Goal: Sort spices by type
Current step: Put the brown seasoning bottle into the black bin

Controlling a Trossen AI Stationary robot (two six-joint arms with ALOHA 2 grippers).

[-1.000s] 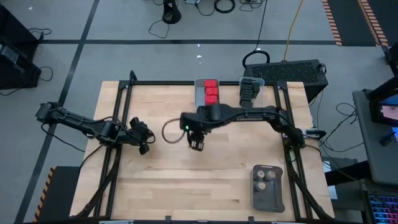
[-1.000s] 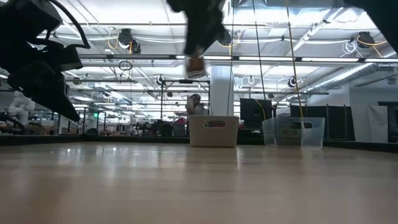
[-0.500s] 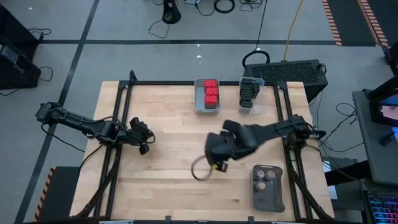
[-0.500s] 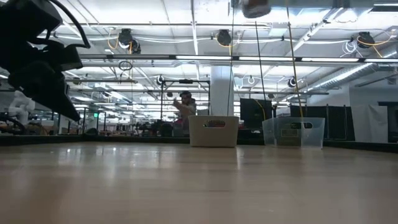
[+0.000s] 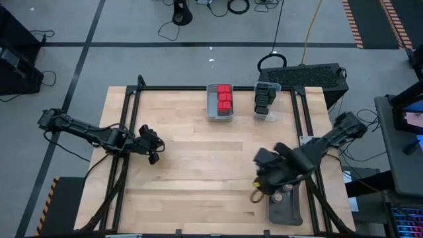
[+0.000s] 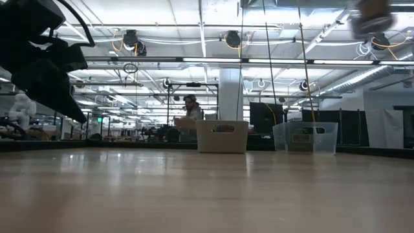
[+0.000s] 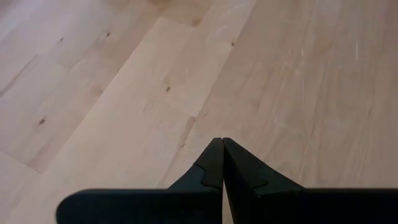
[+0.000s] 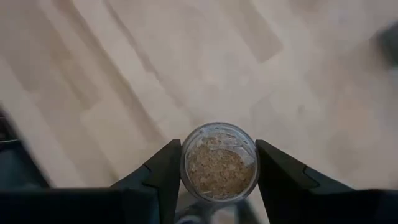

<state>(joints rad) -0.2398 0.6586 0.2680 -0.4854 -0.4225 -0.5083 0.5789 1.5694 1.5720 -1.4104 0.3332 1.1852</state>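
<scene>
My right gripper (image 5: 260, 190) hangs over the table's near right part, at the left edge of the dark grey tray (image 5: 288, 213), shut on a round jar with a tan-brown top (image 8: 219, 163). The low view shows that jar (image 6: 370, 14) blurred and high above the table. More round jars (image 5: 283, 195) stand on the tray. Red-capped spices (image 5: 224, 99) sit in the grey bin and black ones (image 5: 264, 98) in the clear bin, both at the far edge. My left gripper (image 5: 153, 153) waits shut above the table's left side, with nothing in it. My right gripper pinches the round jar by its side wall (image 8: 185, 164), one finger (image 8: 160, 175) on each side. The fingers come from above, pointing steeply down. The jar stands upright with its tan top up, lifted clear of the table.
The grey bin (image 6: 222, 136) and the clear bin (image 6: 305, 137) stand side by side at the far edge. Bare wood lies between the arms. A person (image 6: 189, 107) stands in the room far behind the table.
My right gripper has carried the jar from the table's middle toward the near right, up to the tray, rolling its wrist on the way. The jar has stayed clear of the table.
</scene>
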